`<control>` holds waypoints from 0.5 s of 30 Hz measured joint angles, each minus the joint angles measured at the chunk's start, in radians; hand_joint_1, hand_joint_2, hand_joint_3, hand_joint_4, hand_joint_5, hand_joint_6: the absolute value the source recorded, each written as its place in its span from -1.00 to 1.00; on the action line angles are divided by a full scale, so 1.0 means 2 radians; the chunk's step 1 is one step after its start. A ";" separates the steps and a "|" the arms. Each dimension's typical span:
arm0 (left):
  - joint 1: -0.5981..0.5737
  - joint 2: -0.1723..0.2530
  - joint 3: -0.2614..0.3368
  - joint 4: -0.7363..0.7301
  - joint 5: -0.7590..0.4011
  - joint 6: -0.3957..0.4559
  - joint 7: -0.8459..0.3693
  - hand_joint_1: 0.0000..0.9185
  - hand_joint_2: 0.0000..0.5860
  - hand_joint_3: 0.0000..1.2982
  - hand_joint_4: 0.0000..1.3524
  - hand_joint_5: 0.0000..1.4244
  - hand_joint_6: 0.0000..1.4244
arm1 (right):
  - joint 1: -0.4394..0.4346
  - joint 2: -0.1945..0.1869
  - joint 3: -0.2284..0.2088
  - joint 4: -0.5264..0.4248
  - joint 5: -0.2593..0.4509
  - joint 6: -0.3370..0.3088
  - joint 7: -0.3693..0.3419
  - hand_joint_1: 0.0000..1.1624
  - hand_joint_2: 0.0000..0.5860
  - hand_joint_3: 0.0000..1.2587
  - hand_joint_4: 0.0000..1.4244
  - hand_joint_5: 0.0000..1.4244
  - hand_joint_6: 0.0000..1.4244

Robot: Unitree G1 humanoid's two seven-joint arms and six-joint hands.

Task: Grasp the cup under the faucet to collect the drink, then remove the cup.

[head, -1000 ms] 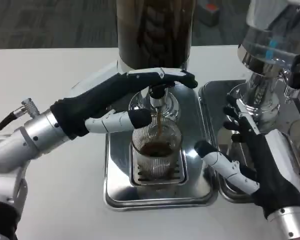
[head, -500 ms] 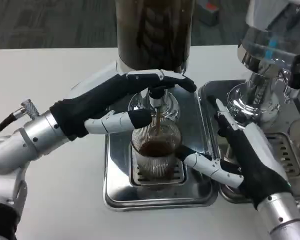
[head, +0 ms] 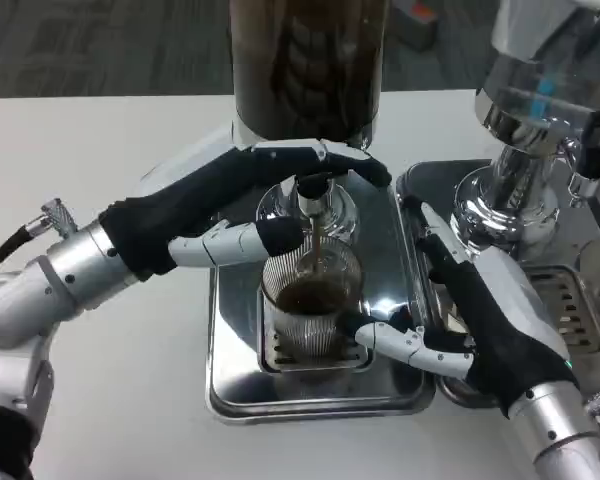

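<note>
Since a second ago the right hand (head: 480, 310) has moved in from the neighbouring tray, fingers spread, its thumb tip now at the base of the ribbed clear glass cup (head: 313, 303); whether it touches is unclear. The cup stands on the steel drip tray (head: 230, 375) under the faucet (head: 316, 205), dark drink streaming in. The left hand (head: 250, 200) rests on the faucet lever, holding nothing else

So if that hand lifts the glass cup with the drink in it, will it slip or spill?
The cup looks like ribbed glass, so probably rigid and breakable, though the ribs may help grip. It holds dark liquid, likely making it heavier and apt to slosh if tilted. The right hand reaches it from one side only, so it could tip on the tray.
</note>
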 measured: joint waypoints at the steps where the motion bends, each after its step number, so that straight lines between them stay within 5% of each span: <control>1: 0.000 0.000 0.000 0.000 0.000 0.000 0.001 -1.00 -0.63 -0.48 -0.64 -0.78 -0.71 | 0.000 0.000 0.000 0.000 0.000 0.000 0.000 -0.34 -0.73 -1.00 -1.00 -0.85 -0.68; 15: 0.000 -0.005 0.011 0.011 -0.022 0.021 0.004 -1.00 -0.62 -0.55 -0.74 -0.78 -0.70 | -0.002 0.006 0.000 0.012 0.004 0.001 0.000 -0.29 -0.59 -1.00 -1.00 -0.86 -0.68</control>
